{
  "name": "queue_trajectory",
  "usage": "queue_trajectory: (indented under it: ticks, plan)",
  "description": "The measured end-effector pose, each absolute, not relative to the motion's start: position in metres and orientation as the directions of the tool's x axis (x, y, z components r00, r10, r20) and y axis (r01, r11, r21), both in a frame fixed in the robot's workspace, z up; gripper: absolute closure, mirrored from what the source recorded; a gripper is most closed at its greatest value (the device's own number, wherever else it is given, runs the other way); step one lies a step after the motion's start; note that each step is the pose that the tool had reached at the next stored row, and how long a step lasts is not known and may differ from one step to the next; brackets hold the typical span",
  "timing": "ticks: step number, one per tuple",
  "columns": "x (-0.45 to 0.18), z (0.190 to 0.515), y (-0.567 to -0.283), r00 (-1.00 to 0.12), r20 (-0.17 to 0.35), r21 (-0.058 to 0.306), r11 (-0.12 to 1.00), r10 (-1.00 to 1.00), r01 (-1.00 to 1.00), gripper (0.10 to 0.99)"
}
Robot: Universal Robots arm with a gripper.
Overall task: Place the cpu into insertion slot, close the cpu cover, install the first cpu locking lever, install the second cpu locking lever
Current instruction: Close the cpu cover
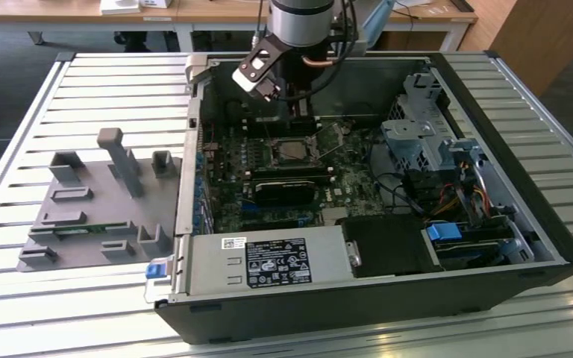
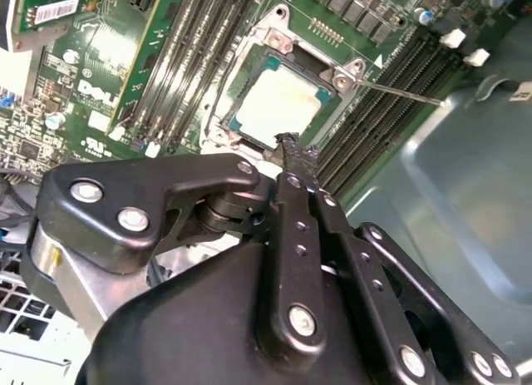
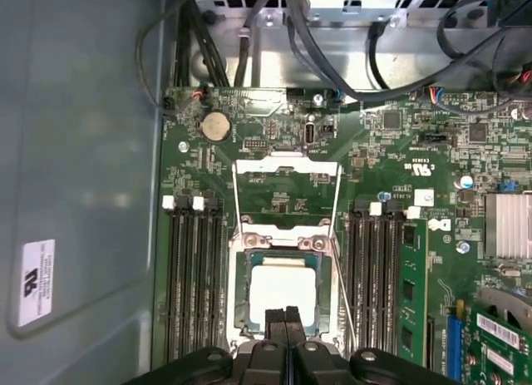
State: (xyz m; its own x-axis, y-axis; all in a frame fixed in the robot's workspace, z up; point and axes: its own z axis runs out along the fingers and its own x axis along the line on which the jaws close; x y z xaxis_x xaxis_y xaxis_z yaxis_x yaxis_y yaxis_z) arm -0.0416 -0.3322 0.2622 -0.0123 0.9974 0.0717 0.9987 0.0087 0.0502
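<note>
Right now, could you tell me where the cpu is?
In both wrist views the cpu lies in the insertion slot amid the green motherboard, between two banks of memory slots, close to the hand.

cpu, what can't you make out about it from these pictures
- First wrist view: the cpu has one edge behind the gripper.
- Second wrist view: the gripper hides one corner of the insertion slot; whether it touches the cpu cannot be told.
- Exterior view: too small to show whether the cpu lies flat.
</note>
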Motion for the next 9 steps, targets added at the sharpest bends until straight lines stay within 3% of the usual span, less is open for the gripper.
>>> queue_trajectory:
  ticks: [9]
  plan:
    - [-0.0383, 0.2700, -0.3322, -0.012, 0.072, 0.048, 0.009, 0.997, 0.999, 0.980]
